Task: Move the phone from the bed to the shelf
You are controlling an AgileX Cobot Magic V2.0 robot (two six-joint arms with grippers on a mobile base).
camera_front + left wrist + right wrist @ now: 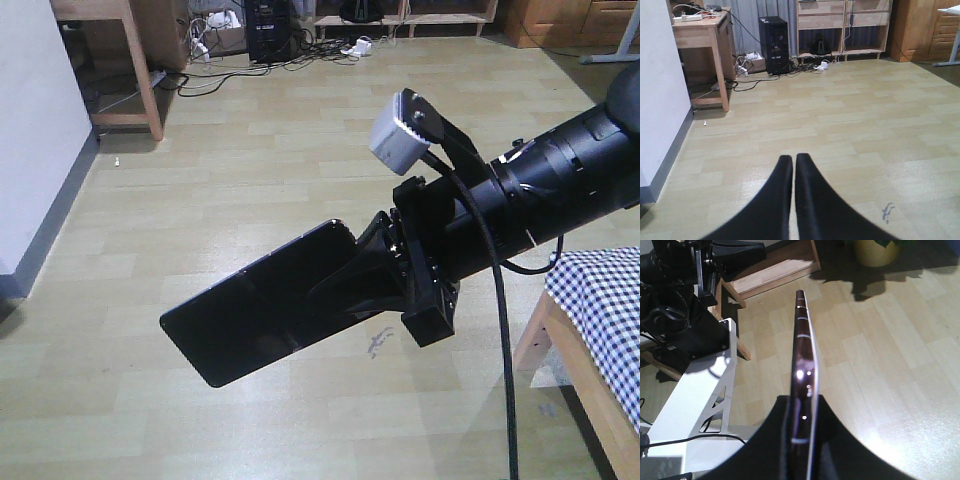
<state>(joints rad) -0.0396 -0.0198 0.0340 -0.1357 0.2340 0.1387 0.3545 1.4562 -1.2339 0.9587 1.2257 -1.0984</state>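
One phone [255, 305], black and glossy, is clamped at one end in the right pincer [372, 268]. Its two black fingers [840, 440] press the phone's flat faces. In the right wrist view the phone shows edge-on, with a pinkish rim along it. It hangs in the air above the floor [300, 150], off the bed [600, 300] and well short of the shelf [820, 21].

The left pincer [793, 159] has its two tips together with nothing between them, and points toward the shelf from well away.

A lower compartment of the shelf holds one small dark object [819, 46], too small to make out. Just beside the shelf stands one black computer tower [774, 44]. Left of the tower, one wooden surface [700, 35] carries a white power strip [687, 18].

One yellowish pot [875, 252] holds green leaves; where it stands relative to the shelf cannot be told.
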